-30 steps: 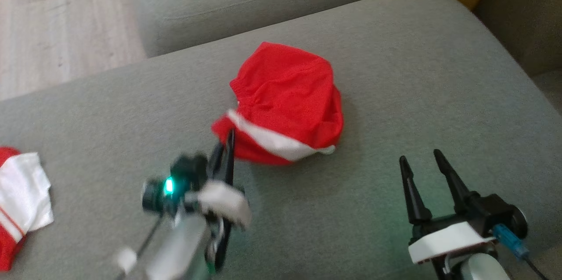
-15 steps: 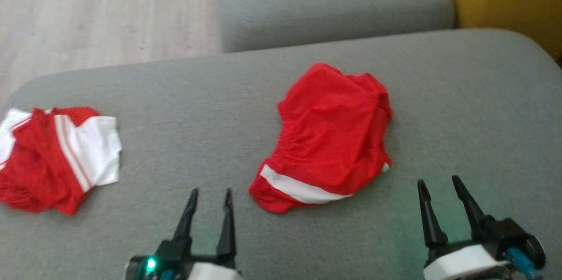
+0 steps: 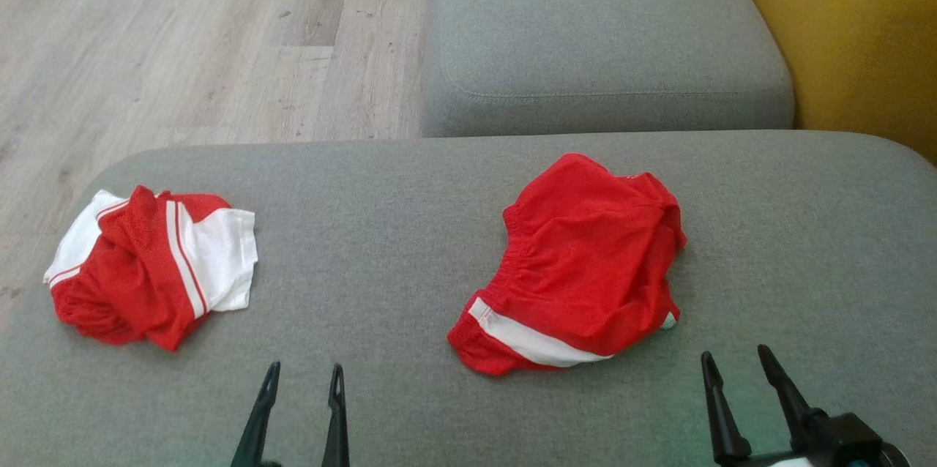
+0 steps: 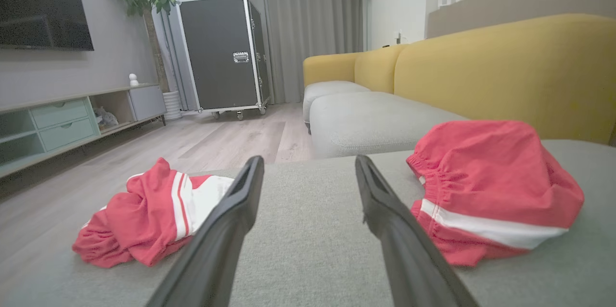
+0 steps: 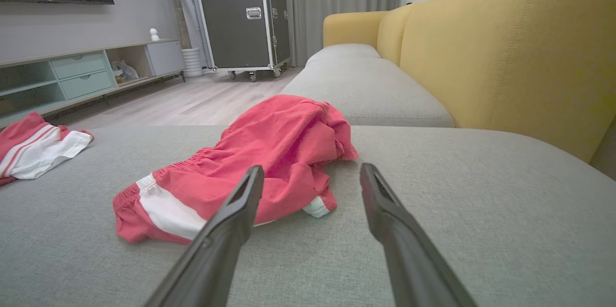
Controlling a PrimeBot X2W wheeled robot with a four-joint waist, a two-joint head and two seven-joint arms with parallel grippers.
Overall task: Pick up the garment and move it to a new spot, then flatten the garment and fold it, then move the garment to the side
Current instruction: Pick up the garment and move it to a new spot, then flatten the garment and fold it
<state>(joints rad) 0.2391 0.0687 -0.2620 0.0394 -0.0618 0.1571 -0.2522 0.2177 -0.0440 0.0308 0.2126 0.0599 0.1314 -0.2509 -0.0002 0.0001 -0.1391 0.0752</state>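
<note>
Although both grippers hang open and empty over the grey sofa seat (image 3: 381,233), neither touches the cloth. The left gripper (image 3: 305,367) has its two fingers parted with bare cushion between them, and the right gripper (image 3: 734,353) is spread about as wide, also holding nothing.

The red shorts (image 3: 578,262) lie between the two, ahead of both: forward and to the right of the left gripper, forward and to the left of the right one. They are bunched up, not flat. Their long axis runs on a slant, from the white stripe (image 3: 527,339) at the end nearest the grippers away towards the crumpled far end, which leans over to the right gripper's side. The gathered waistband (image 3: 505,262) faces the left gripper.

The right gripper looks the nearer: in its wrist view the near hem sits just beyond its left finger, while the left gripper has a stretch of open cushion to cross before it reaches the striped corner. Spreading the shorts probably needs one gripper at each end of that slanted axis.

A second red-and-white garment (image 3: 150,266) lies well off to the left of the left gripper, apart from the shorts and near the edge of the seat.
</note>
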